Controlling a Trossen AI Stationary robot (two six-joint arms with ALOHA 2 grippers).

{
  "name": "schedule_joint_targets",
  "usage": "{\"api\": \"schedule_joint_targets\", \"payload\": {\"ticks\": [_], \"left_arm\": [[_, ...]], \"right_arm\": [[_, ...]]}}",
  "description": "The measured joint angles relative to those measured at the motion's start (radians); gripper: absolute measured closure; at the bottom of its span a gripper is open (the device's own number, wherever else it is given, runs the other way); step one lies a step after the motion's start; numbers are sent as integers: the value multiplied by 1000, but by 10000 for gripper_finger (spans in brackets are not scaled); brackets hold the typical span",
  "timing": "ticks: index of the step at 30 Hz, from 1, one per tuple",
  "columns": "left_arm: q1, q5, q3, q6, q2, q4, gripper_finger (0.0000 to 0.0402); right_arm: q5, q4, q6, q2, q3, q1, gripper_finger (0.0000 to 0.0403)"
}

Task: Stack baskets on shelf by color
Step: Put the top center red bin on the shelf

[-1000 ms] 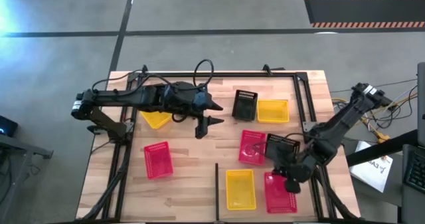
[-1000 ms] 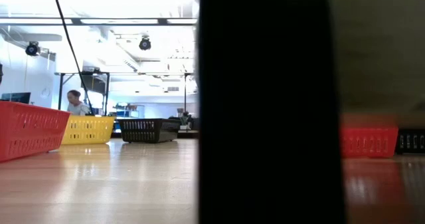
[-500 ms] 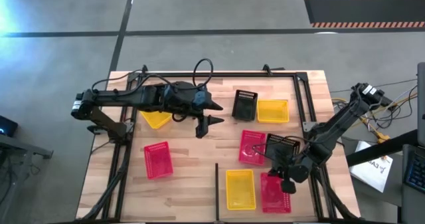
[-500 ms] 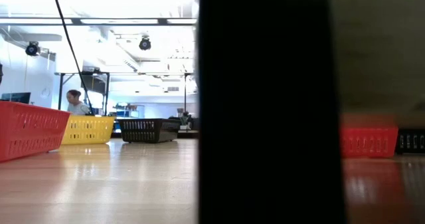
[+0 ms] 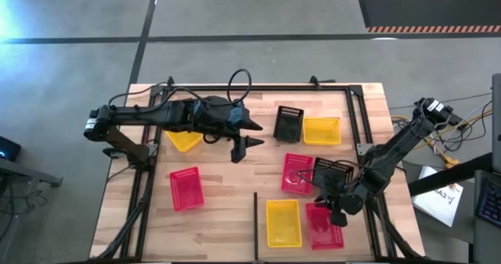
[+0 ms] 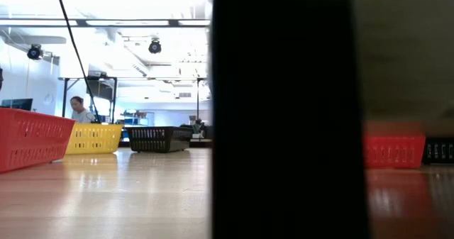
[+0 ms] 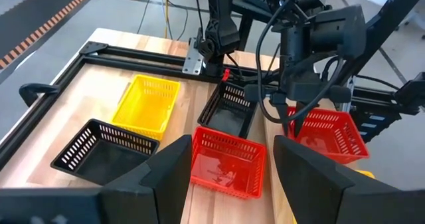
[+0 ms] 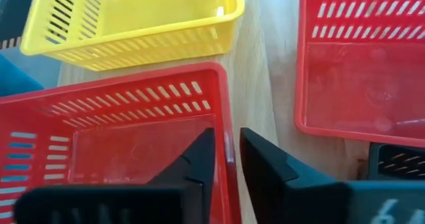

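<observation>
My right gripper (image 5: pixel 335 211) is slightly open around the wall of a red basket (image 5: pixel 323 226) near the table's near right corner, beside a yellow basket (image 5: pixel 283 222). Another red basket (image 5: pixel 297 172) and a black basket (image 5: pixel 334 171) lie just beyond it. Farther off lie a black basket (image 5: pixel 288 123) and a yellow basket (image 5: pixel 322 130). A third red basket (image 5: pixel 186 188) lies on the left. A yellow basket (image 5: pixel 184 140) lies partly under my left arm. My left gripper (image 5: pixel 252 134) hovers open over the table's middle. A thin black bar (image 5: pixel 255 225) crosses the wooden planks. My right gripper is astride one side wall of the red basket without gripping it, close to a corner. One finger (image 8: pixel 199 159) is inside the basket and the other finger (image 8: pixel 265 165) outside, both coming from above. The basket (image 7: pixel 327 134) is not gripped; whether its base touches the table, I cannot tell.
A black metal frame rail (image 5: pixel 364 115) runs round the tabletop. In the low view a broad dark shape (image 6: pixel 284 111) blocks the middle, with a red basket (image 6: pixel 32 137), a yellow basket (image 6: pixel 92 137) and a black basket (image 6: pixel 159 137) to its left. A person (image 6: pixel 81 110) is far behind.
My right gripper has moved a little toward the table's left edge, and has opened slightly around the red basket's wall. The basket has shifted with it and now stands closer to the yellow basket beside it.
</observation>
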Motion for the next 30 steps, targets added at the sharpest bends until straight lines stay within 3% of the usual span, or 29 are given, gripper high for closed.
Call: {"api": "schedule_joint_targets", "payload": {"ticks": [6, 17, 30], "left_arm": [[0, 0, 0, 0, 0, 0, 205], [0, 0, 0, 0, 0, 0, 205], [-2, 0, 0, 0, 0, 0, 205]], "right_arm": [[15, 1, 0, 0, -1, 0, 315], [17, -10, -8, 0, -5, 0, 386], [48, -3, -41, 0, -5, -1, 387]]}}
